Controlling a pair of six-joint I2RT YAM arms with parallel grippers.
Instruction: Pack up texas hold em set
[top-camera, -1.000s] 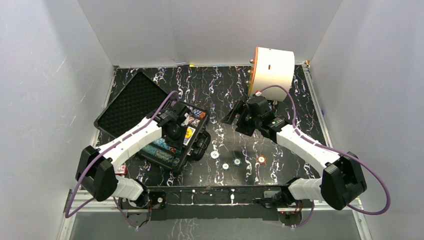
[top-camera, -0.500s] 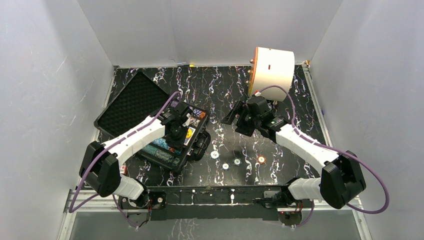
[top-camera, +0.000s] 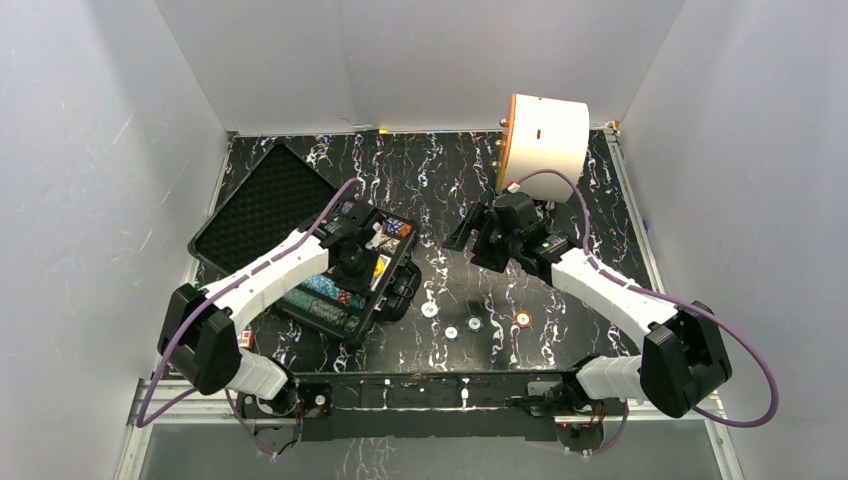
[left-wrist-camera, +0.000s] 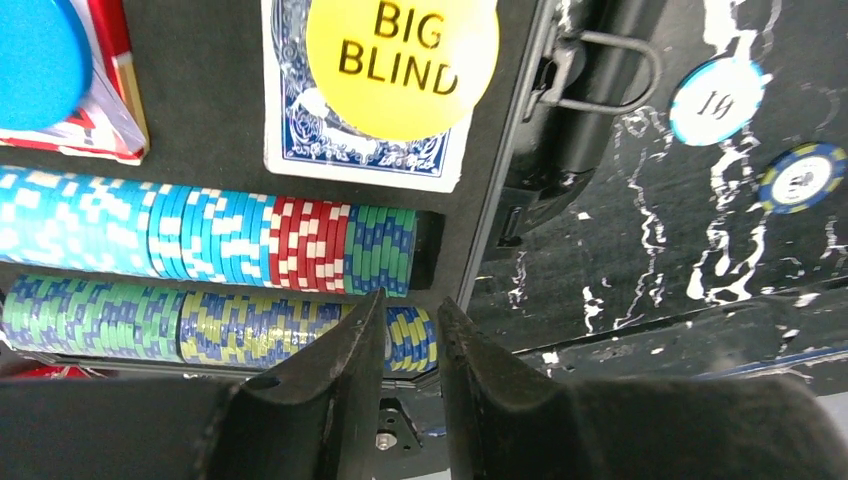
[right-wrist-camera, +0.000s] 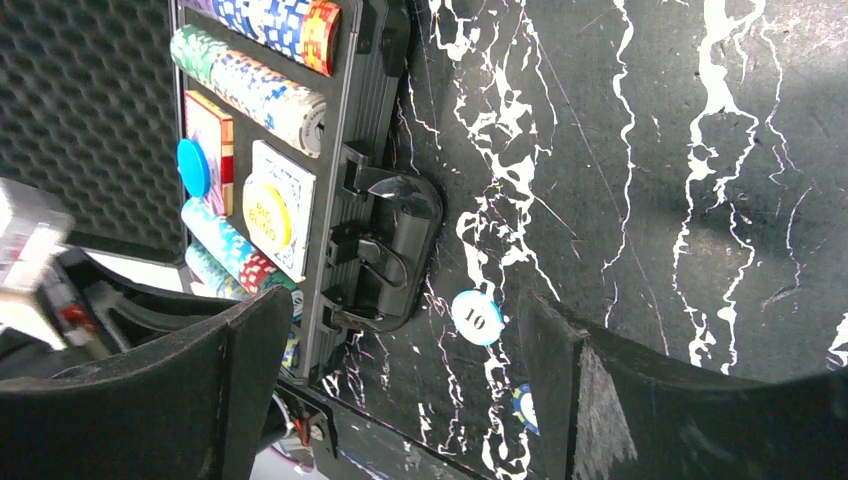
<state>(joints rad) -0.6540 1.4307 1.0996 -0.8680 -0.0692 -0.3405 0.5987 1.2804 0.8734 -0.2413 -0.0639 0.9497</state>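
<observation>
The left gripper (left-wrist-camera: 410, 308) is opening. A second ago its jaws were shut, and they are now parting into a narrow gap with nothing between the black fingers (left-wrist-camera: 335, 375). It is doing this above the edge of the black rugged plastic case (left-wrist-camera: 505, 130), beside the rows of multicoloured poker chips (left-wrist-camera: 200, 240). The left arm (top-camera: 280, 270) is meanwhile easing slightly away from its base. Its black elbow (top-camera: 205, 345) and white forearm are sitting a touch farther up the table than before, and the wrist is uncovering a little more of the case's near chip rows. The right arm (top-camera: 600, 285) is drifting very slightly leftward, taking its elbow (top-camera: 685, 360) with it.
</observation>
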